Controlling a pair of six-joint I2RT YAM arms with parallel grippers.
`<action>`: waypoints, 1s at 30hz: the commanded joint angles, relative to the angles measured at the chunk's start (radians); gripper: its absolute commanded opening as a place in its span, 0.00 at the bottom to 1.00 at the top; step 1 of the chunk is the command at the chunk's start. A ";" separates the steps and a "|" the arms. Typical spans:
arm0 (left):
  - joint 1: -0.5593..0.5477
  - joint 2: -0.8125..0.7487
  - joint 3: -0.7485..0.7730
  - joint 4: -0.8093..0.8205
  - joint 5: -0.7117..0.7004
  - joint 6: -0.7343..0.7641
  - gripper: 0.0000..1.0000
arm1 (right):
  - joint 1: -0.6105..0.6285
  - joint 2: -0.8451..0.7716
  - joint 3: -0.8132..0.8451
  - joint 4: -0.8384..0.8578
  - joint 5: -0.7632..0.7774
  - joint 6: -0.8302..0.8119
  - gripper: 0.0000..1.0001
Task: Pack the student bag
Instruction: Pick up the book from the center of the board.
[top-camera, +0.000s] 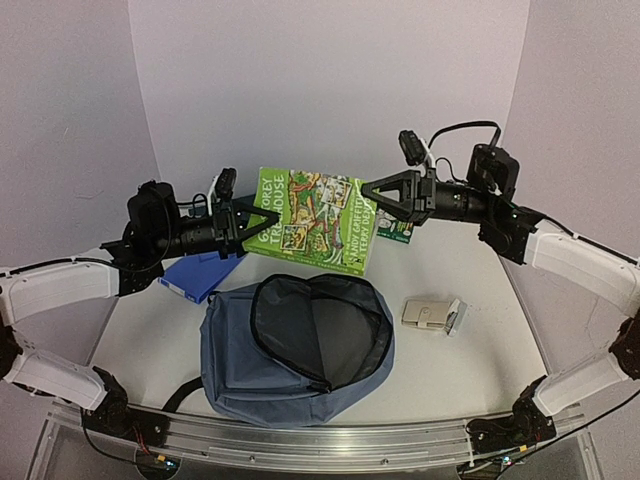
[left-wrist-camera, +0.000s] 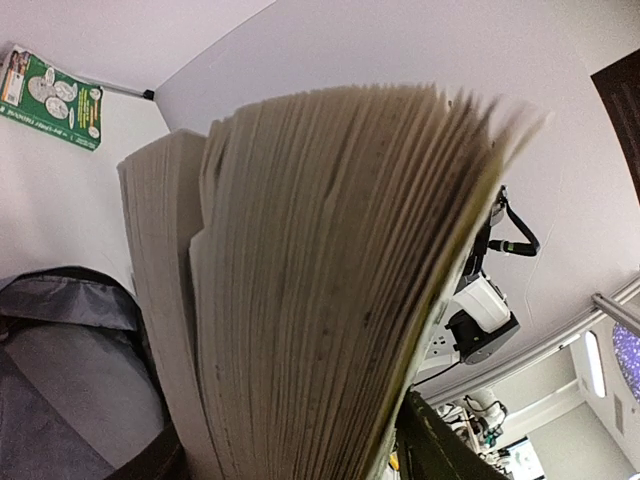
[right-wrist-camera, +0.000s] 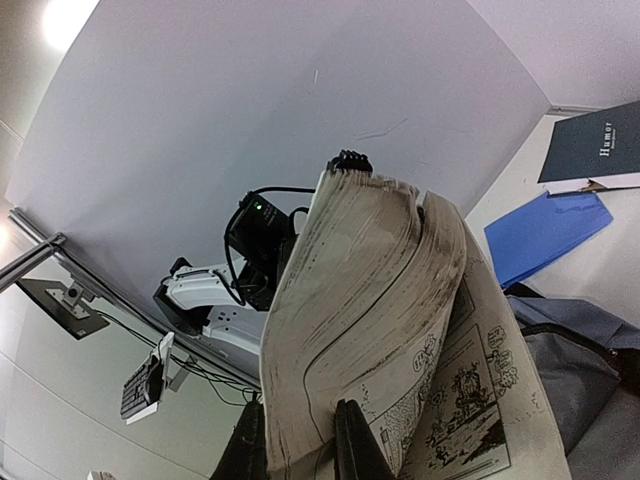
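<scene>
Lying flat at the near middle of the table (top-camera: 480, 370), the backpack (top-camera: 250, 375) is unzipped, and its dark mesh-lined mouth gapes upward toward the far end.

- Green book (top-camera: 310, 220): held in the air just beyond and above that mouth. Cover faces the overhead camera, long side running left to right, slightly tilted.
- Right gripper (top-camera: 372, 195): on the book's right edge. Wrist view shows one finger in among the pages, with only part of the block between its fingers.
- Left gripper (top-camera: 243, 222): at the book's left edge. Fanned pages fill its wrist view, so I cannot tell whether it is clamped or only around the edge.
- Key relation: the mouth lies below the book and nearer the arm bases, about midway between both arms. The book likely has to come toward the bases and tip down edge-first, since its long side looks about as wide as the opening.
- Blue folder (top-camera: 200, 272): on the table under the left arm, just beside the backpack.
- Small pale case (top-camera: 432, 314): right of the backpack, apart from it.
</scene>
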 joint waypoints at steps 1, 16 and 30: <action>0.013 -0.054 -0.042 0.102 -0.028 -0.058 0.44 | 0.005 -0.057 -0.032 0.117 0.001 -0.006 0.00; 0.026 -0.123 -0.110 0.163 -0.162 -0.080 0.00 | 0.006 -0.048 -0.126 -0.038 0.258 -0.129 0.73; 0.031 -0.089 -0.099 0.274 -0.072 -0.079 0.00 | 0.086 0.056 -0.166 0.011 0.210 -0.099 0.98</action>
